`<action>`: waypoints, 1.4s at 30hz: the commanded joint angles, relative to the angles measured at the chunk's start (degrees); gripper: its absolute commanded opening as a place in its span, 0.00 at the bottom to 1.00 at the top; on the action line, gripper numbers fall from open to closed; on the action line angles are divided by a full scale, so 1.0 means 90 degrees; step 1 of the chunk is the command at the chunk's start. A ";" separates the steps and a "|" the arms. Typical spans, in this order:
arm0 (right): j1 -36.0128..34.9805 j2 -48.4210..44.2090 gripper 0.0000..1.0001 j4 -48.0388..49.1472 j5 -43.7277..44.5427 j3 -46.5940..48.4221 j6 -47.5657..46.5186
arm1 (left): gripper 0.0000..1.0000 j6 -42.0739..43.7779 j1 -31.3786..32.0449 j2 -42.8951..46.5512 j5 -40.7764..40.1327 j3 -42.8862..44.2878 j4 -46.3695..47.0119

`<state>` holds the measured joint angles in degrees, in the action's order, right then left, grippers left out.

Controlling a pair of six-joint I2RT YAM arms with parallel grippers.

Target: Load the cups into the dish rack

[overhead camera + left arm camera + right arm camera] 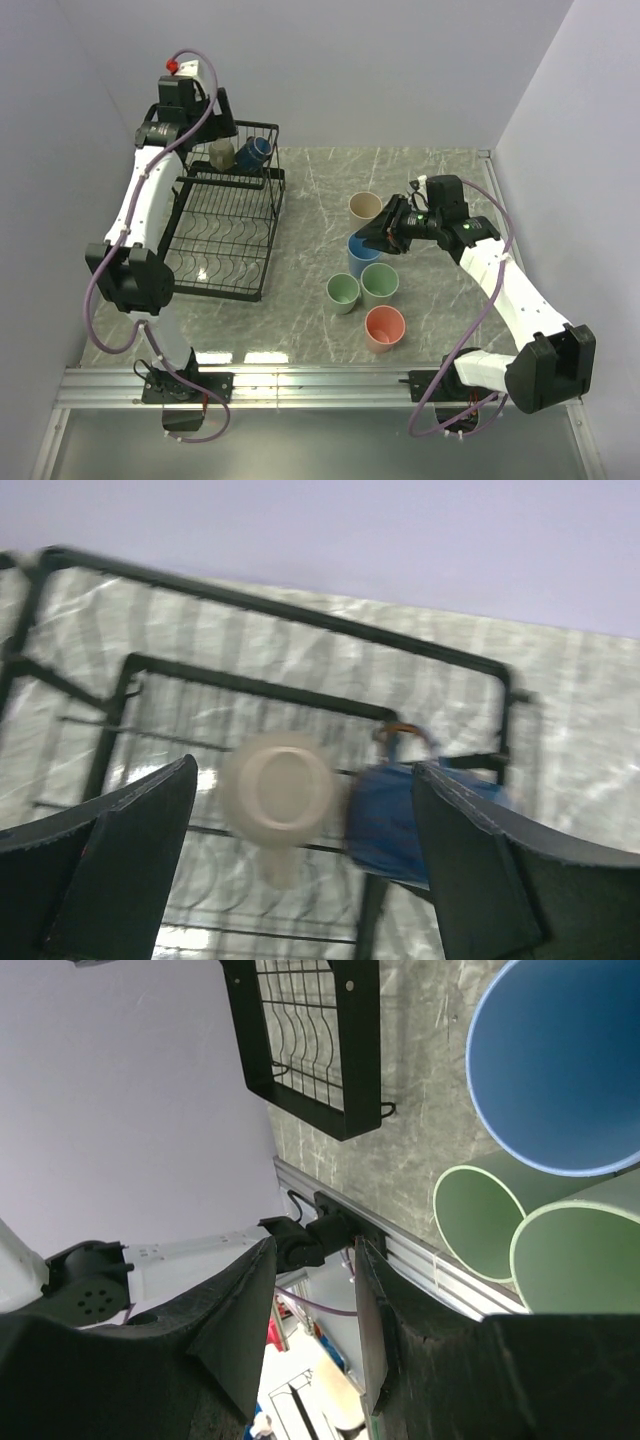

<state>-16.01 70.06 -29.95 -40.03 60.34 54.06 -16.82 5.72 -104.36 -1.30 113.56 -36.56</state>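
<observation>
Matte plastic is what all seven cups appear to be made of, so I judge them light, stiff and hard to break, though the smooth tapered walls could slide out of a loose pinch. Five stand upright, mouths up, in a tight cluster on the grey marbled tabletop (440, 335). The beige tumbler (365, 207) is farthest from the arms, with the light blue tumbler (360, 257) just nearer. Next come the left pale green tumbler (343, 292) and the right pale green tumbler (380, 284) side by side, and the salmon tumbler (385, 327) is nearest.

The small beige mug (278, 795) and the small dark-blue cup (385, 820) already sit just beside each other in the basket tier of the dish rack (225, 230). The rack is a black frame of thin, rigid wire, with curved plate slots along its longer tier. The wrist view there is blurred, so I cannot tell how the two are tilted.

The left tool (302, 770) hangs above that pair with its jaws spread wide and nothing held. The right tool (315, 1250) hovers well above the light blue tumbler, jaws partly apart and empty.

The best hold, in my judgement, is one finger inside the rim and one outside, pinching the wall near the top where the cup is widest. Crowding is the risk, since an outer finger going down may nudge the green neighbours.
</observation>
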 commanded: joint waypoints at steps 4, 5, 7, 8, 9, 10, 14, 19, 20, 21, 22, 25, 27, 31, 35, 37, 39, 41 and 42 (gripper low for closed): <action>-0.0057 -0.0119 0.45 0.0233 0.0083 -0.0024 -0.0108 | 0.89 -0.0182 0.0594 0.0374 0.0613 0.0098 0.0370; -0.0057 -0.0128 0.45 0.0242 0.0083 -0.0063 -0.0118 | 0.88 -0.0192 0.0634 0.0374 0.0642 0.0078 0.0380; -0.0057 -0.0158 0.45 0.0242 0.0092 -0.0093 -0.0109 | 0.88 -0.0201 0.0751 0.0365 0.0633 0.0049 0.0419; -0.0057 -0.0177 0.45 0.0242 0.0092 -0.0112 -0.0109 | 0.87 -0.0211 0.0781 0.0336 0.0604 0.0077 0.0400; -0.0057 -0.0206 0.44 0.0233 0.0102 -0.0122 -0.0118 | 0.86 -0.0202 0.0791 0.0306 0.0613 0.0107 0.0342; -0.0047 -0.0216 0.44 0.0233 0.0112 -0.0132 -0.0138 | 0.85 -0.0192 0.0820 0.0229 0.0594 0.0204 0.0302; -0.0067 -0.0265 0.44 0.0194 0.0131 -0.0171 -0.0167 | 0.78 -0.0192 0.0869 0.0101 0.0496 0.0302 0.0204; -0.0047 -0.0314 0.44 0.0096 0.0171 -0.0161 -0.0235 | 0.52 -0.0211 0.0879 -0.0036 0.0486 0.0341 0.0097; -0.0047 -0.0314 0.44 0.0077 0.0180 -0.0151 -0.0245 | 0.48 -0.0211 0.0888 -0.0045 0.0506 0.0332 0.0087; -0.0047 -0.0314 0.44 0.0067 0.0180 -0.0161 -0.0255 | 0.47 -0.0211 0.0888 -0.0036 0.0515 0.0312 0.0097; -0.0047 -0.0304 0.44 0.0057 0.0180 -0.0161 -0.0274 | 0.47 -0.0202 0.0888 -0.0026 0.0516 0.0273 0.0097; -0.0047 -0.0295 0.43 0.0057 0.0180 -0.0180 -0.0294 | 0.47 -0.0182 0.0898 -0.0026 0.0555 0.0263 0.0068; -0.0047 -0.0294 0.43 0.0076 0.0180 -0.0190 -0.0284 | 0.47 -0.0163 0.0918 -0.0036 0.0555 0.0244 0.0048; -0.0047 -0.0294 0.43 0.0125 0.0180 -0.0249 -0.0255 | 0.47 -0.0055 0.1005 -0.0065 0.0467 0.0234 -0.0059; -0.0047 -0.0294 0.43 0.0193 0.0180 -0.0337 -0.0216 | 0.46 0.0033 0.1045 -0.0153 0.0330 0.0244 -0.0206; -0.0047 -0.0304 0.43 0.0203 0.0171 -0.0366 -0.0216 | 0.45 0.0013 0.1054 -0.0153 0.0204 0.0157 -0.0245; -0.0047 -0.0295 0.43 0.0203 0.0180 -0.0366 -0.0216 | 0.44 0.0013 0.1054 -0.0143 0.0164 0.0098 -0.0255; -0.0047 -0.0295 0.43 0.0164 0.0190 -0.0366 -0.0245 | 0.43 0.0052 0.1054 -0.0163 -0.0049 0.0058 -0.0313; -0.0047 -0.0304 0.43 0.0145 0.0190 -0.0366 -0.0265 | 0.43 0.0081 0.1045 -0.0172 -0.0138 0.0049 -0.0342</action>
<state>-16.16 68.86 -29.63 -38.57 57.28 52.60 -17.30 15.09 -105.60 0.97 114.24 -37.56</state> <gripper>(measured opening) 0.430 0.434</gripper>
